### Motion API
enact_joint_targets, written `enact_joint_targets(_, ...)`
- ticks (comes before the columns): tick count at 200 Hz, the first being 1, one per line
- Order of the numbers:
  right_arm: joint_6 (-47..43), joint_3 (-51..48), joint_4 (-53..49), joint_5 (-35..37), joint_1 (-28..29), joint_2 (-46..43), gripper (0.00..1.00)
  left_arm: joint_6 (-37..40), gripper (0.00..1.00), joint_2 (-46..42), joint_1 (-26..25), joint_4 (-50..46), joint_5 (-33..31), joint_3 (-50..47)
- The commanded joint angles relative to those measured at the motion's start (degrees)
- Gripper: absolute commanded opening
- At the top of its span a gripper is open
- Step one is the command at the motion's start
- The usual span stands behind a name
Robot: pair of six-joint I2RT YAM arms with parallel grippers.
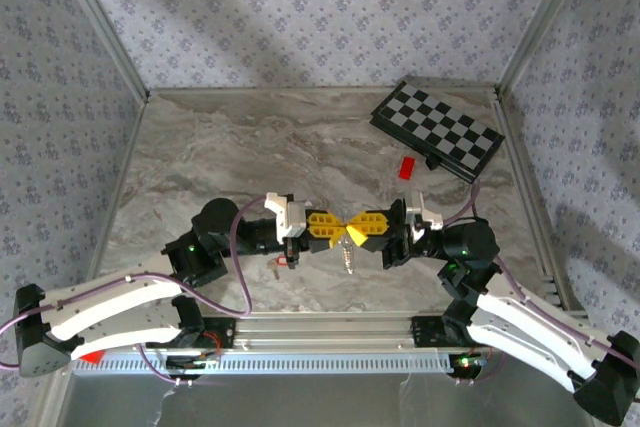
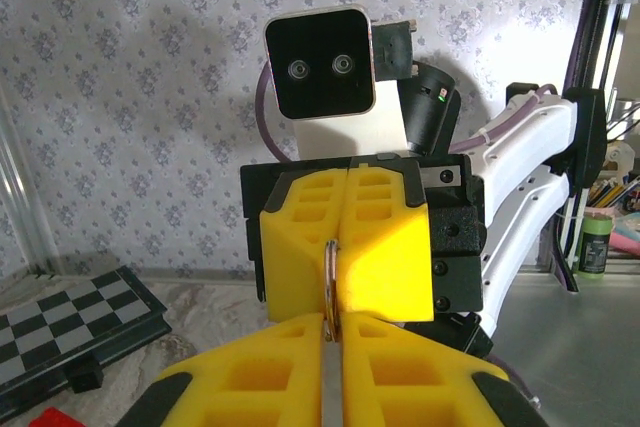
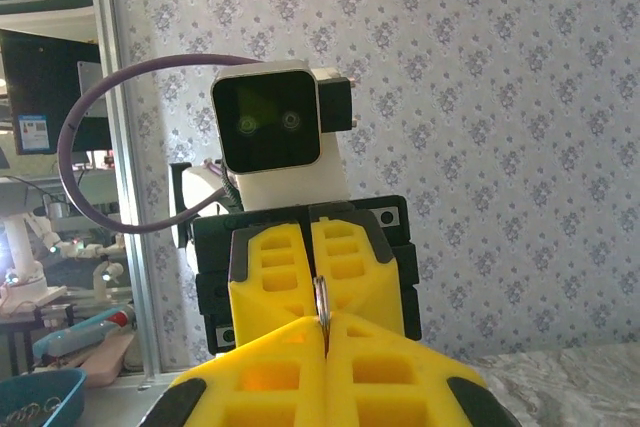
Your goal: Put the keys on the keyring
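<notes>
**Keyring [image 2: 330, 282] held edge-on, upright, where two hands meet tip to tip above the tabletop [image 1: 250, 147].**
The right hand [image 1: 358, 229] is clamped on the keyring. Straight across it, the left hand [image 1: 335, 229] has the same keyring between its fingers.

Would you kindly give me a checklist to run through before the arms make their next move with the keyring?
1. Left claw shut on the keyring: ok.
2. Right claw shut on the keyring: ok.
3. Claws meet tip to tip above the table: ok.
4. Metal piece hanging below the claws is a key threaded on the ring: cannot tell.
5. Chessboard and red block lie well away from the claws: ok.
</notes>
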Motion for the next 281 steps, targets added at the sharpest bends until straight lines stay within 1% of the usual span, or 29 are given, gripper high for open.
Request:
enact_joint_targets(1, -1.56, -0.16, -1.36, -1.53, 0.28, -0.6, 0.0, -0.42, 0.06, -0.88, -0.24, 2.01, -0.86, 2.33)
enact_joint_targets(30, -1.82, -0.19, -1.91, -1.43, 0.37, -0.84, 0.0, -0.37, 0.0, -0.84, -0.24, 1.92, -1.17, 2.33)
enact_joint_targets(55, -2.87, 0.07, -4.29, -0.88, 0.37, -1.54, 0.0, 0.26, 0.0, -1.07, -0.16, 0.61, -2.38, 2.5)
enact_joint_targets(73, -4.42, 0.63, -7.45, -0.25, 0.32, -2.62, 0.12, 1.13, 0.0, -1.34, -0.17, -1.87, -3.15, 3.3)
enact_joint_targets(97, -7.79, 2.62, -15.72, 0.47, 0.3, -4.71, 0.28, 3.62, 0.0, -1.24, -0.16, -8.74, -4.06, 5.5)
enact_joint_targets(116, -11.07, 4.57, -23.87, 1.74, 0.45, -6.95, 0.34, 6.38, 0.0, -1.16, -0.2, -15.55, -4.51, 7.92)
enact_joint_targets(122, -12.14, 5.4, -26.56, 2.22, 0.44, -7.62, 0.37, 7.33, 0.0, -1.08, -0.16, -17.81, -4.81, 8.72)
enact_joint_targets(128, -13.32, 6.17, -29.23, 2.77, 0.46, -8.06, 0.38, 8.28, 0.0, -0.88, -0.18, -19.97, -5.19, 9.64)
enact_joint_targets(161, -18.29, 10.21, -41.19, 6.16, 1.39, -8.86, 0.39, 13.15, 0.0, 0.71, -0.2, -31.99, -5.94, 15.08)
enact_joint_targets(200, -22.73, 13.62, -48.23, 9.42, 3.04, -8.56, 0.39, 16.83, 0.0, 3.79, -0.24, -42.46, -6.83, 20.45)
enact_joint_targets(238, -26.41, 15.68, -52.46, 12.23, 5.89, -6.63, 0.36, 18.0, 0.0, 6.58, -0.23, -47.38, -6.87, 22.69)
enact_joint_targets(281, -29.65, 16.47, -55.53, 16.66, 9.0, -5.36, 0.35, 17.78, 0.0, 7.73, -0.68, -48.68, -6.14, 22.72)
